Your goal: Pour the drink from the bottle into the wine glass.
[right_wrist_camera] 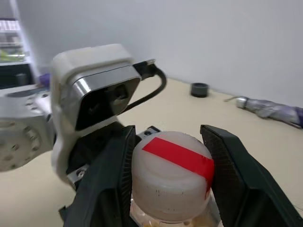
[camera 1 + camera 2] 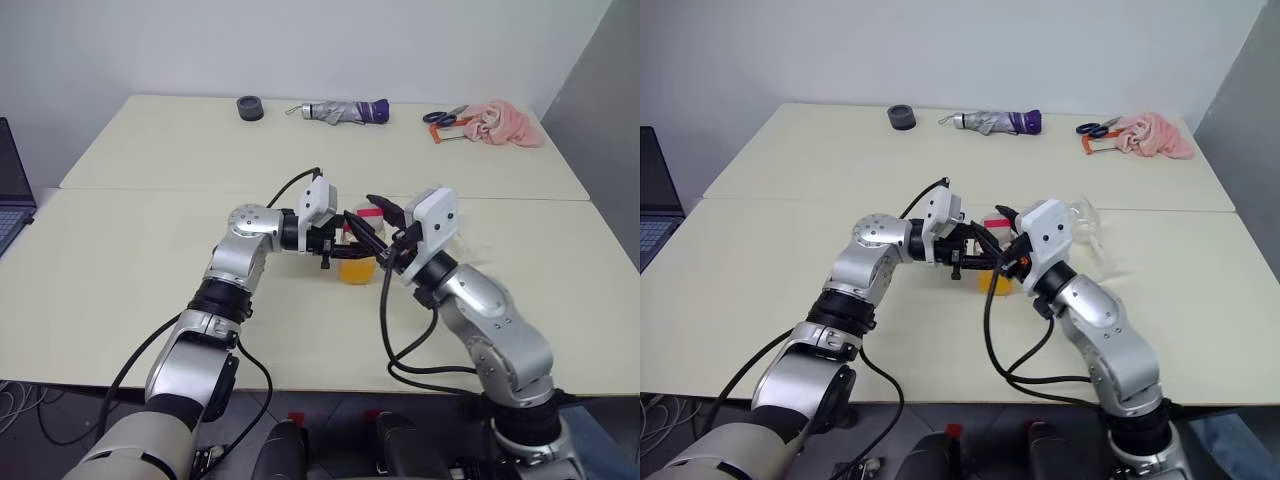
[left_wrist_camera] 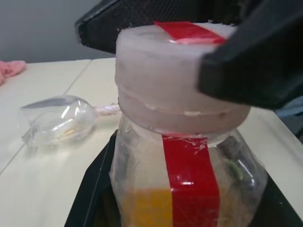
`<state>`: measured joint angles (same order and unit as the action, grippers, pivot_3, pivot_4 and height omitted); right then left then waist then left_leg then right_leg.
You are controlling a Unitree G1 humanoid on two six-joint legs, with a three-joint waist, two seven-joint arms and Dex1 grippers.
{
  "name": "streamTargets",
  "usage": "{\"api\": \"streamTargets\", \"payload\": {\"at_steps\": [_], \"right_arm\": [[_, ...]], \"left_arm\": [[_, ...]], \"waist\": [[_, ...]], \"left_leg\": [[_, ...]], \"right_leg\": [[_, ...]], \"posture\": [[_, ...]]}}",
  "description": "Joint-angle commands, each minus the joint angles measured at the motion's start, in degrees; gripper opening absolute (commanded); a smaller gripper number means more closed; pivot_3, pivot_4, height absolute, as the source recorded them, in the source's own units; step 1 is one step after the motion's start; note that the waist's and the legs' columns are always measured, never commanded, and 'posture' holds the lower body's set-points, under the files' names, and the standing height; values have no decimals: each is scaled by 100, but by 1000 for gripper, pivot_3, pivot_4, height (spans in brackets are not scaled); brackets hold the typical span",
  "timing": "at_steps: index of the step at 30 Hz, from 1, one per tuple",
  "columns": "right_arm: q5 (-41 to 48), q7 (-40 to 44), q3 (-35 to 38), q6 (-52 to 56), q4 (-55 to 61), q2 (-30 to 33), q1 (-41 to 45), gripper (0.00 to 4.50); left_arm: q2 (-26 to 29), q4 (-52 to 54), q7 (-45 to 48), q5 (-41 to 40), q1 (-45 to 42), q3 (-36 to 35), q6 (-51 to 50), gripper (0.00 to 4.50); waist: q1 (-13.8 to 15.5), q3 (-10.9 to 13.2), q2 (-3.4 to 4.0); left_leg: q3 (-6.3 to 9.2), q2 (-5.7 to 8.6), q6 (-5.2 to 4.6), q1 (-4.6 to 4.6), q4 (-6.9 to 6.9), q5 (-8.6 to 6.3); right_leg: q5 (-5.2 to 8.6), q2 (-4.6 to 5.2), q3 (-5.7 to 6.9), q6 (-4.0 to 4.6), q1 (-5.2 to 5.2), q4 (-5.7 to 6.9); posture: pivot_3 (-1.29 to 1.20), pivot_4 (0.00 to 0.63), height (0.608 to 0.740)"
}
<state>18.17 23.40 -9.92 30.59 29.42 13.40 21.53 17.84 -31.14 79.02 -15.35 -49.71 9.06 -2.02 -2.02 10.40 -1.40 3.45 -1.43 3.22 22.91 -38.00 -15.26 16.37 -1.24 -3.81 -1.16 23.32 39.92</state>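
**Bottle gripped at mid-worktop, cap flanked by the second gripper**

Pale cream worktop (image 2: 150, 270) is seen in front of a white wall, made up of two sections joined by a seam; along the far edge are laid a dark round object (image 2: 250, 108), a grey-purple folded umbrella (image 2: 345, 112), blue-handled scissors (image 2: 440, 117) and a pink cloth (image 2: 505, 124); the edge of a laptop (image 2: 10, 190) is seen at the robot's left.

Near the middle of the worktop the bottle (image 3: 189, 184) is held upright, clamped around its body by the left gripper (image 2: 352, 243), whose fingers are drawn in tight on it; the drink (image 2: 357, 268) is seen as an orange-yellow layer in the lower part of the bottle; a red stripe is carried up the side and across the white cap (image 1: 171, 175).

The right gripper (image 1: 170, 189) is placed at the cap, one black finger on either side, part-way narrowed; whether the cap is actually pressed by the fingers cannot be told.

The wine glass (image 3: 59, 120) is seen lying on its side on the worktop, just beyond the bottle on the robot's right.
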Motion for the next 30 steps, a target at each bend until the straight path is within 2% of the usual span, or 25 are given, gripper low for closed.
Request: {"api": "streamTargets", "payload": {"at_steps": [1,3,4,8,12,15,23,30], "right_arm": [[739,2470,-320,-199,-832,797,648,1859],[959,3903,-450,-102,-1754,1355,1437,1859],[902,4247,-500,-139,-2262,1444,1850,1859],[806,4855,-359,-273,-3484,1474,2711,1859],[796,4951,-195,-299,-3321,1573,2619,3161],[1029,4586,84,-48,-2658,1625,2276,4223],[956,2776,954,89,-559,1567,784,4242],[445,1101,751,70,501,834,223,4242]], "left_arm": [[31,317,36,-123,-177,-104,-35,1797],[22,382,103,-119,-215,-76,-29,1796],[9,405,104,-118,-228,-71,-44,1796],[-6,558,87,-101,-161,-40,-70,1785],[26,712,-6,-118,-81,-89,-167,1778],[83,816,-41,-115,1,-114,-218,1775],[96,917,-132,-150,101,-143,-258,1769],[14,716,-150,-132,48,-134,-152,1769]], "waist": [[-19,4,4],[-36,15,16],[-39,19,18],[-66,19,19],[-69,21,21],[-50,21,21],[20,21,21],[-4,21,21]], "left_leg": [[1,-2,0,0,0,0],[-14,4,-1,-4,-5,0],[-14,3,-2,-7,-9,0],[-2,-10,-4,-10,2,0],[6,-11,-5,6,5,-2],[0,-11,-5,13,7,-2],[0,1,-5,12,-5,-2],[-2,0,-4,3,-2,-1]], "right_leg": [[0,-1,1,0,0,0],[-3,1,-12,-4,-1,0],[-3,1,-10,-5,-5,0],[0,-12,1,4,-4,0],[4,-4,10,13,5,1],[5,32,8,12,13,3],[7,34,6,4,4,4],[7,8,2,4,3,8]], "posture": [[0,150,740],[0,150,740],[0,150,740],[0,150,740],[0,150,740],[0,150,740],[0,150,740],[0,150,740]]}}
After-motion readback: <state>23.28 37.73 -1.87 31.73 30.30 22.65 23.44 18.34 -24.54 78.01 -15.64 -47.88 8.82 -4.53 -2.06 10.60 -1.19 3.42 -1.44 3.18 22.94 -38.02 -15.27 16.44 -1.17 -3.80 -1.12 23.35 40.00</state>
